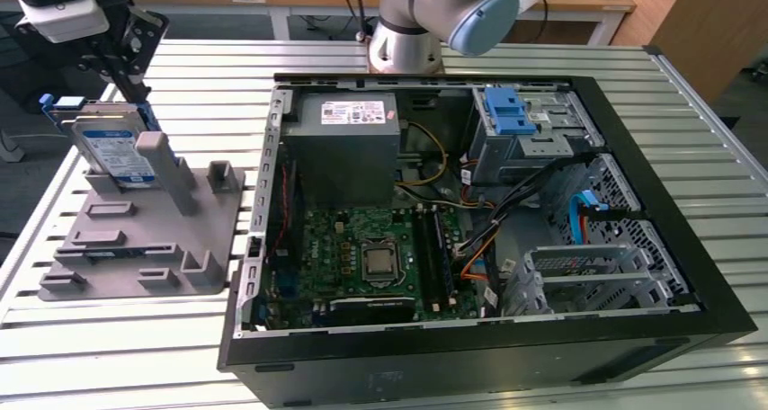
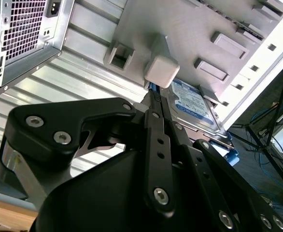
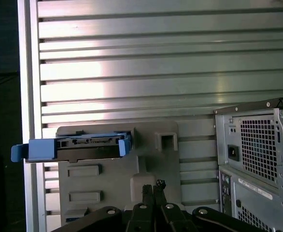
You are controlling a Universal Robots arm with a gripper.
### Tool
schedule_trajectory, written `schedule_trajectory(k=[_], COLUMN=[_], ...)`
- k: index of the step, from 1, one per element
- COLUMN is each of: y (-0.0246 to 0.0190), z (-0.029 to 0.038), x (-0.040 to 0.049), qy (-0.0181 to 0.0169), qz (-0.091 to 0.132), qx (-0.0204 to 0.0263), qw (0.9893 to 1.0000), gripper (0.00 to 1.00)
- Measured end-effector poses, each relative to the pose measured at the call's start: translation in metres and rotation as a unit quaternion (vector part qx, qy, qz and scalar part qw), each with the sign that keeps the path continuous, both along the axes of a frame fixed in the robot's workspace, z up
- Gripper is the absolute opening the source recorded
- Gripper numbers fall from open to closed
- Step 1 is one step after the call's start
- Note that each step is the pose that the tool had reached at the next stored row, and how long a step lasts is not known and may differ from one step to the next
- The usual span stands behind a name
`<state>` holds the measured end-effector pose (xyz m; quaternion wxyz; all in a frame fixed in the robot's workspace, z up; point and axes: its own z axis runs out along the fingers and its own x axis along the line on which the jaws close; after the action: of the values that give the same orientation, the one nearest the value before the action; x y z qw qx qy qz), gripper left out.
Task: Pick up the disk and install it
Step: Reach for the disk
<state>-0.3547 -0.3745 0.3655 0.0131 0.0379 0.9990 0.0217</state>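
The disk (image 1: 114,149), a silver drive with a white-and-blue label in a blue carrier frame, stands on edge in the grey fixture (image 1: 144,239) at the exterior view's left. My gripper (image 1: 137,93) hangs just above the disk's top edge, by the fixture's tall post. In the first wrist view the disk (image 3: 74,147) shows edge-on with its blue frame, and the gripper (image 3: 153,187) sits off to its side over the post, fingers together with nothing between them. In the second wrist view the gripper (image 2: 153,99) points between the post (image 2: 162,70) and the disk (image 2: 194,108).
An open black computer case (image 1: 480,365) lies on the slatted metal table (image 1: 120,338), holding a grey power supply (image 1: 348,140), a motherboard (image 1: 360,257) and a drive cage with a blue latch (image 1: 513,113). The arm's base (image 1: 408,32) stands behind the case.
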Motion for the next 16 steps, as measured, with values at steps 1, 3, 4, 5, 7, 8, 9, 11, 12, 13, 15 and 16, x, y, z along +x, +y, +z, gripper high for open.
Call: schedule_trajectory(k=[1,3,4,5,7,8,9,11,12,13,15,16], y=[0.0000,0.0001,0.0002,0.0003,0.0004,0.0005,0.0006,0.0011,0.0012,0.0013,0.0014,0.0014], z=[-0.0001,-0.0003,-0.0003,-0.0005,-0.0007,-0.0009,-0.0010,-0.0011,-0.0013,-0.0014,-0.0017,-0.0019], x=[-0.0006,-0.0018,-0.0024,-0.0031,-0.0043,-0.0050,-0.0055,-0.0061,-0.0066,-0.0071,-0.0084,-0.0091], qy=[0.0000,0.0000,0.0001,0.0000,0.0000,0.0001,0.0000,0.0001,0.0000,0.0000,0.0001,0.0000], qz=[0.000,0.000,0.000,0.000,0.000,0.000,0.000,0.000,0.000,0.000,0.000,0.000], qx=[0.0000,0.0000,-0.0001,0.0000,0.0000,0.0000,0.0000,0.0000,0.0000,0.0000,0.0000,0.0000], qw=[1.0000,1.0000,1.0000,1.0000,1.0000,1.0000,1.0000,1.0000,1.0000,1.0000,1.0000,1.0000], gripper=[0.15,0.15,0.15,0.15,0.15,0.15,0.15,0.15,0.15,0.15,0.15,0.15])
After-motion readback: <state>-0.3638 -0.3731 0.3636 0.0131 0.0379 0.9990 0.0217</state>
